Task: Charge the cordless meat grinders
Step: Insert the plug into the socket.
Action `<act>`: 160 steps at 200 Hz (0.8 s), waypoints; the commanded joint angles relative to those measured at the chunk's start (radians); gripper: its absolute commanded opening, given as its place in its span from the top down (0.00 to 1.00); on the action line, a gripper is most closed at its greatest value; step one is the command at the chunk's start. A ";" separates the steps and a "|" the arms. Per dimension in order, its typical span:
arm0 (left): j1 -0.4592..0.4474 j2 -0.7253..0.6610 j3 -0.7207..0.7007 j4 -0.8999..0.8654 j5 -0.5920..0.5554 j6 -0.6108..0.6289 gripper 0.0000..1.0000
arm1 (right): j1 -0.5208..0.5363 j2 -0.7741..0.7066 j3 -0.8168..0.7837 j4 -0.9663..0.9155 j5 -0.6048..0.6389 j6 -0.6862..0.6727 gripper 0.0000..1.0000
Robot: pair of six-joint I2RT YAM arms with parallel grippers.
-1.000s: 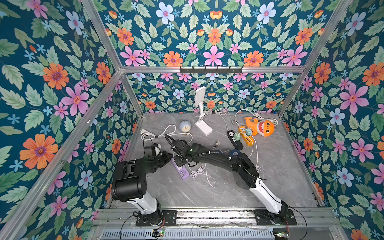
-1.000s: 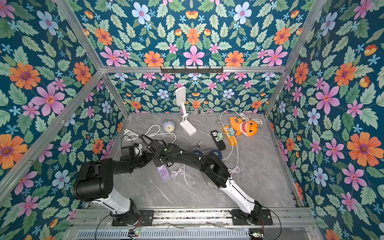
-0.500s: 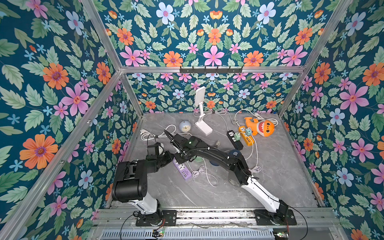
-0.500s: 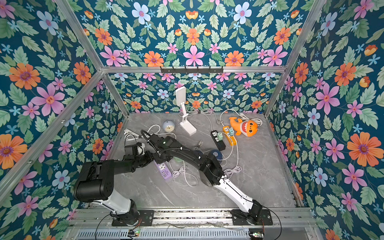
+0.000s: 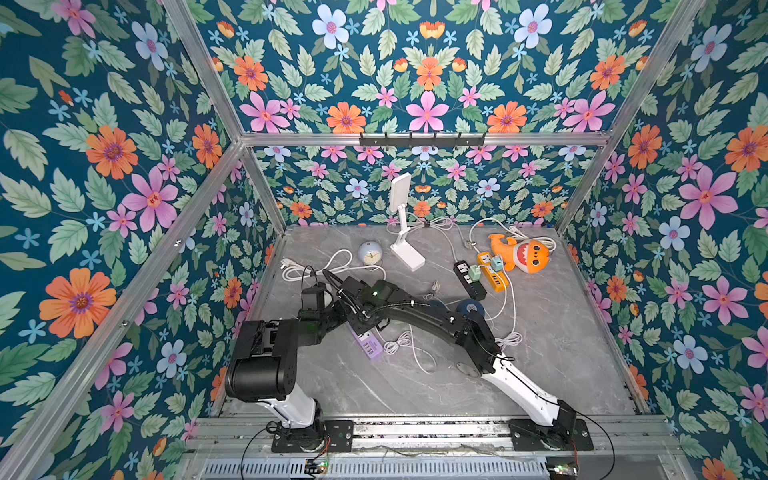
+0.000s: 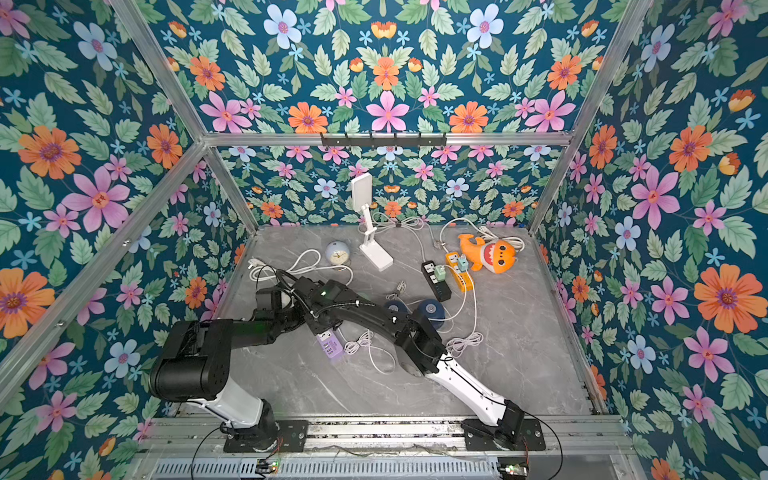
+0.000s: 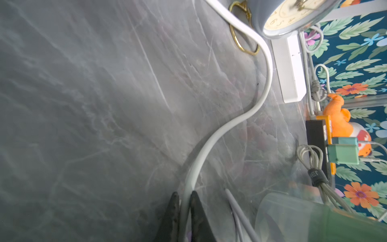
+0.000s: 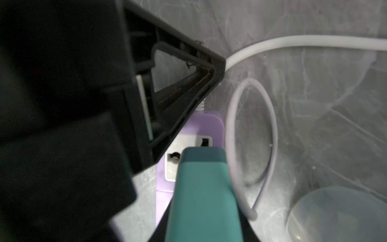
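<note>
Two navy cordless meat grinders (image 6: 395, 307) (image 6: 430, 309) stand mid-table, just behind my right arm. The pale green grinder (image 7: 314, 218) is hidden under my arms in both top views and shows blurred in the left wrist view. My left gripper (image 7: 184, 193) is shut on the thick white cord (image 7: 209, 144) where it leaves the purple power strip (image 5: 368, 343). My right gripper (image 8: 204, 228) is shut on a teal plug adapter (image 8: 203, 188), which hangs right over the strip's white socket face (image 8: 173, 167). The two arms cross above the strip.
At the back stand a pale-blue alarm clock (image 5: 370, 252), a white folding lamp (image 5: 405, 249) and an orange shark plush (image 5: 523, 255). A black strip (image 5: 469, 280) and an orange strip (image 5: 492, 274) carry teal adapters. Coiled white cables (image 5: 397, 343) lie beside the purple strip.
My right arm has come down slightly and now covers the pale green grinder. The left arm has barely moved.
</note>
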 commanded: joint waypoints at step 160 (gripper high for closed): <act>-0.144 -0.024 -0.181 0.009 0.045 -0.145 0.91 | -0.064 0.166 0.249 -0.393 -0.051 -0.054 1.00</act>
